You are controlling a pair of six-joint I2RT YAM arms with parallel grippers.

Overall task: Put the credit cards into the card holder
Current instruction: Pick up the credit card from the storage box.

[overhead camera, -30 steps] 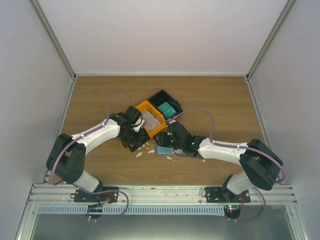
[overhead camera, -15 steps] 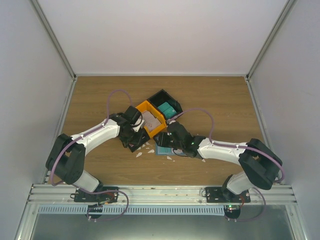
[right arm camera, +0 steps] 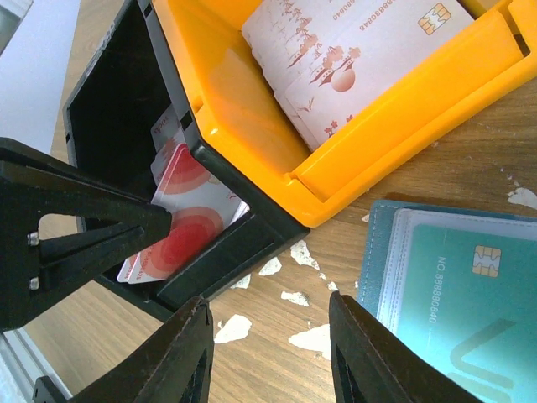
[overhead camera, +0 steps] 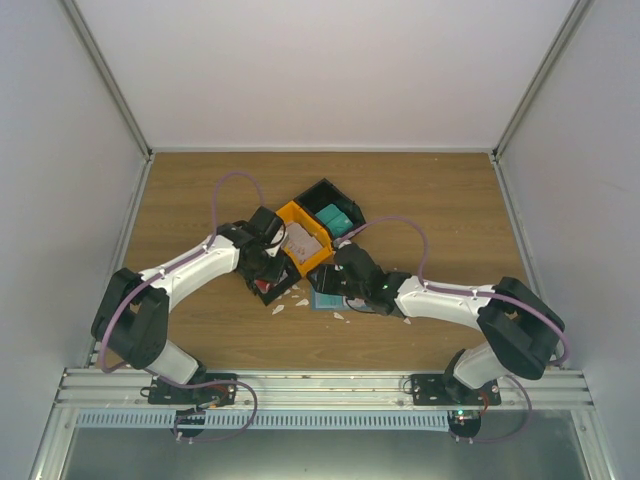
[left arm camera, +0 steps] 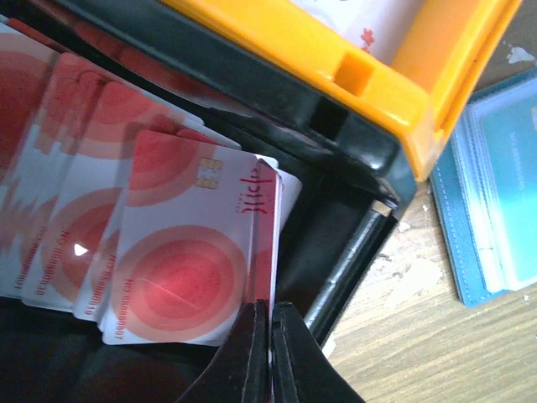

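Note:
Several red-and-white credit cards point(left arm camera: 168, 260) stand in a black bin point(left arm camera: 352, 243); they also show in the right wrist view point(right arm camera: 189, 227). My left gripper point(left arm camera: 269, 315) is shut on the edge of one red-and-white card point(left arm camera: 263, 227) at the right end of the stack, inside the bin. In the top view it is over that bin point(overhead camera: 268, 284). The blue-teal card holder point(right arm camera: 453, 277) lies open on the table just right of the bin, with a teal card under its clear sleeve; it also shows in the left wrist view point(left arm camera: 495, 201). My right gripper point(right arm camera: 268, 353) hangs open and empty above the table beside the holder.
An orange bin point(right arm camera: 252, 109) with white-and-pink cards point(right arm camera: 352, 50) sits against the black bin. Behind it a second black bin point(overhead camera: 322, 195) holds a bright teal stack point(overhead camera: 334, 217). Small white scraps point(right arm camera: 289, 298) lie on the wood near the holder.
My left gripper has shifted slightly up and left over the black bin, and red card now shows beneath it. The right arm stayed where it was.

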